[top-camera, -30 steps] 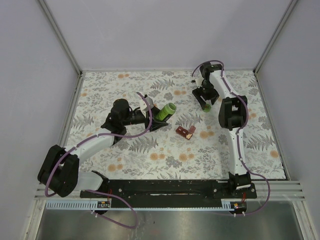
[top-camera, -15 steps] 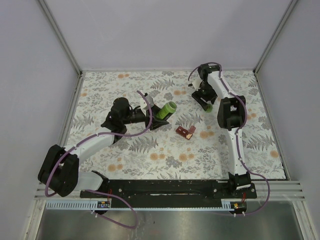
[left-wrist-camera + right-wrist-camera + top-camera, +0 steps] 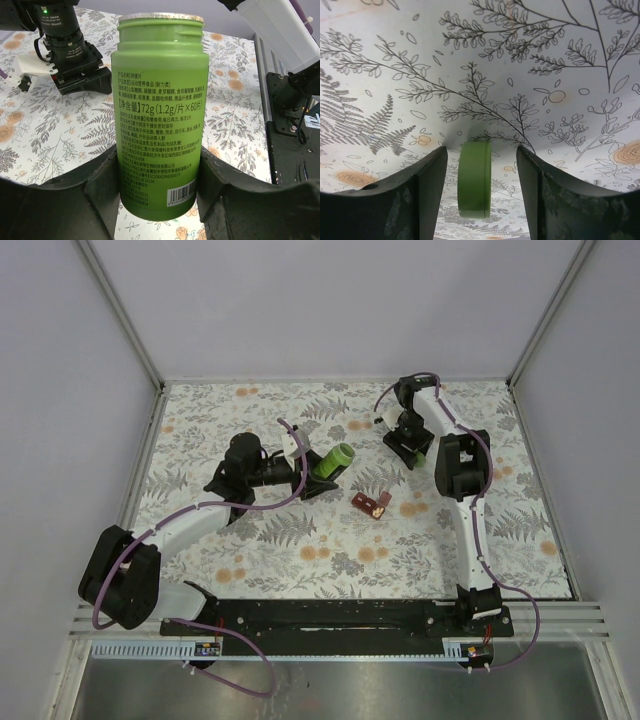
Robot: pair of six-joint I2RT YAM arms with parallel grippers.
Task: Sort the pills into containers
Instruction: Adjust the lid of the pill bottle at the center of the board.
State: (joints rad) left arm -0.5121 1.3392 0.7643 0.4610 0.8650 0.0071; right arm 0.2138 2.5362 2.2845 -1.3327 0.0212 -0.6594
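My left gripper is shut on the lower body of a bright green bottle, one of the containers. The bottle has no cap and a silvery top. In the right wrist view my right gripper stands open low over the cloth. A green round cap stands on edge between its fingers with a gap on each side. From above, the right gripper partly hides that cap. The dark-red pill box lies on the cloth between the arms. I cannot make out any pills.
The floral cloth covers the table up to the metal frame posts at the back corners. The right arm's upper link stands just right of the pill box. The black base rail runs along the near edge.
The right gripper has shifted a little toward the near edge and down over the green cap, its jaws narrowing slightly. The left gripper and bottle have barely moved.
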